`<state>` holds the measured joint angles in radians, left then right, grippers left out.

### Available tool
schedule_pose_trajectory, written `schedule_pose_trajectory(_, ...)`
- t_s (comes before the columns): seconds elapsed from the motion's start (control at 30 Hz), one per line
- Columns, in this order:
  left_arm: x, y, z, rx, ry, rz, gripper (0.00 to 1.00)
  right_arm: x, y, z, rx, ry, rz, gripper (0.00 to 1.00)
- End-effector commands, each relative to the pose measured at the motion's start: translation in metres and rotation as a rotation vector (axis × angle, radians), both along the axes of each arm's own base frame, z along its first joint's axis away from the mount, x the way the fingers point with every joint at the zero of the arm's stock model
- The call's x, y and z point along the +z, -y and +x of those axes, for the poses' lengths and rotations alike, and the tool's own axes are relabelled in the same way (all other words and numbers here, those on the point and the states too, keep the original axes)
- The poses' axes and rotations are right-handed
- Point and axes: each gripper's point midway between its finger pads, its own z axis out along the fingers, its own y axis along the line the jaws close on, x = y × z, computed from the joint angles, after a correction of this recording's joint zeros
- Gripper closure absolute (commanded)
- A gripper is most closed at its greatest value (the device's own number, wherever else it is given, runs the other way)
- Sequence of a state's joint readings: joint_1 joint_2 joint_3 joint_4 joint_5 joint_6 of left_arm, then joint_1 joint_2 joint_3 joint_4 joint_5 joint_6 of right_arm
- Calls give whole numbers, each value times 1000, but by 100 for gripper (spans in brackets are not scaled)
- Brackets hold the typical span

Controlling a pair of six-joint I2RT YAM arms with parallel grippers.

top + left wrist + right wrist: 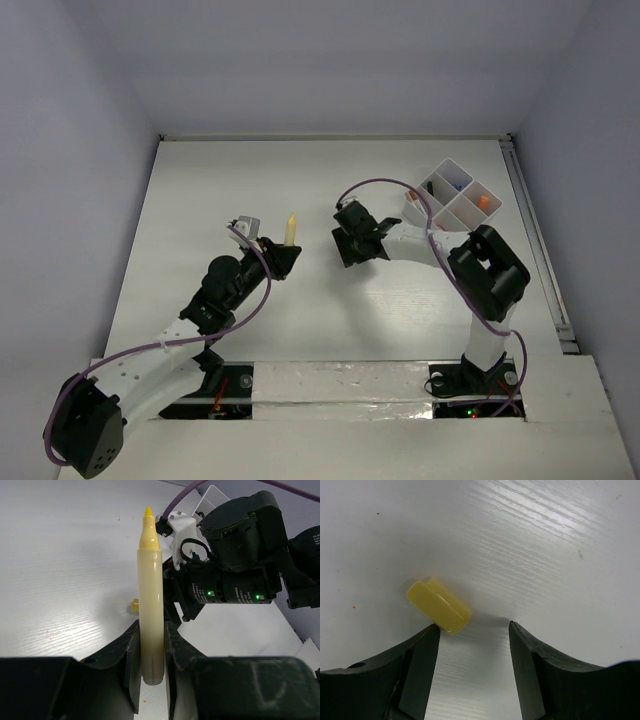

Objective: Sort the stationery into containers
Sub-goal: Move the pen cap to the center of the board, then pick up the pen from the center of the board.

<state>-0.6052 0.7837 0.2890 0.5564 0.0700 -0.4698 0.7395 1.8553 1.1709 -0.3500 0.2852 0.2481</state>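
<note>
My left gripper [281, 256] is shut on a pale yellow tube [291, 228] with a pointed yellow tip and no cap. In the left wrist view the yellow tube [150, 600] stands upright between the fingers of the left gripper [151, 626], above the table. A small yellow cap [438, 605] lies on the table; it also shows in the left wrist view [133, 605]. My right gripper [474, 630] is open low over the table, its left finger [422, 655] just beside the cap. In the top view the right gripper [350, 247] hides the cap. The white organiser tray [460, 196] stands at the back right.
The tray's compartments hold a black item [430, 187], a blue-capped item [455, 185] and an orange item [484, 202]. The right arm's elbow [487, 270] sits just in front of the tray. A metal rail [535, 240] runs along the table's right edge.
</note>
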Motion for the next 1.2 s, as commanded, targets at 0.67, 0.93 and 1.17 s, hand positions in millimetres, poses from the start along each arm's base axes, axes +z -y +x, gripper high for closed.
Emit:
schedule_pose_trajectory(0.67,10,3,3,-3,42,-20,100,-8,1,46,-66,5,22,38)
schedule_pose_trajectory(0.93,9,3,4,-3,40,-18,100,10,20,47,-120,42,-18,38)
schedule_pose_trajectory(1.17,10,2,4,3,44,-20,100,44,1,43,-120,94,138,35)
